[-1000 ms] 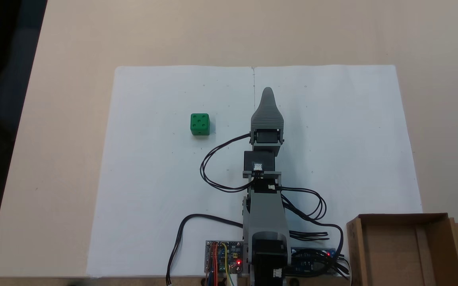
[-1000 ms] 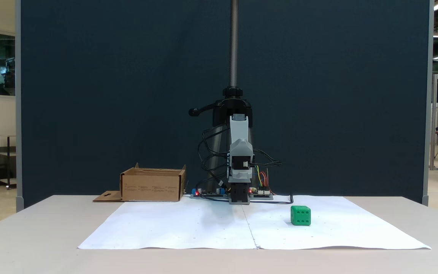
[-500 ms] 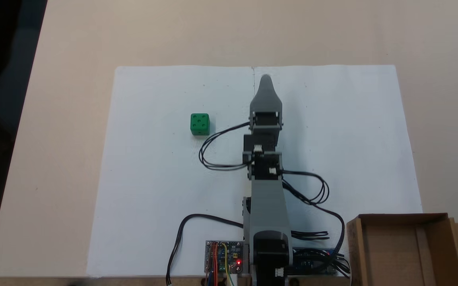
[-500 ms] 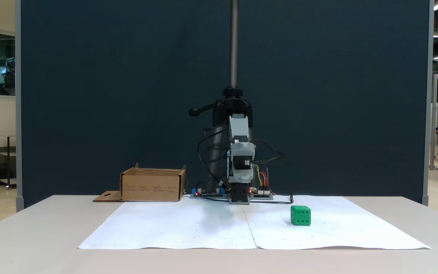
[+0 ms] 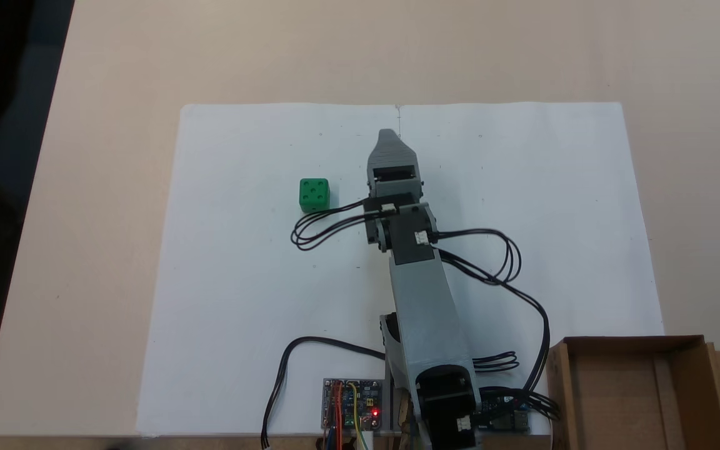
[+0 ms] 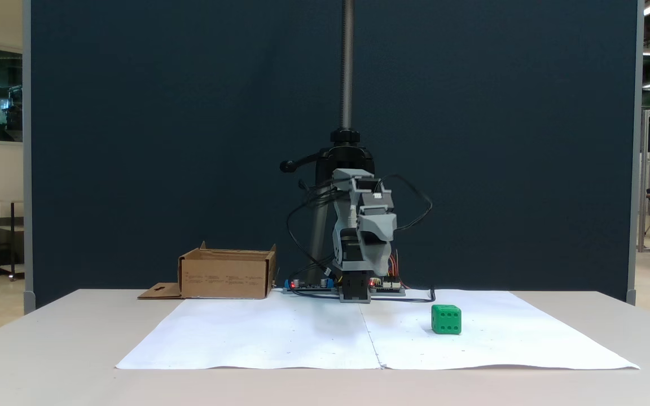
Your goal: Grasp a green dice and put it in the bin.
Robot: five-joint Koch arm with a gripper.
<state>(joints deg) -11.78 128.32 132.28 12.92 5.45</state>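
the small bright green plastic dice (image 5: 314,195) is sitting on the white paper sheet (image 5: 241,300), apart from the grey gripper (image 5: 387,135) hovering beside it, holding nothing; whether its jaws are parted is unclear.

Bare white paper (image 5: 241,262) surrounds the green dice (image 5: 314,195) on every side, so all its faces stand free. The end effector (image 5: 387,134) hangs above the surface (image 6: 48,338), apart from the dice. Looped black cables (image 5: 316,228) reach near the dice. The bin (image 5: 635,390) sits well apart, its top open.
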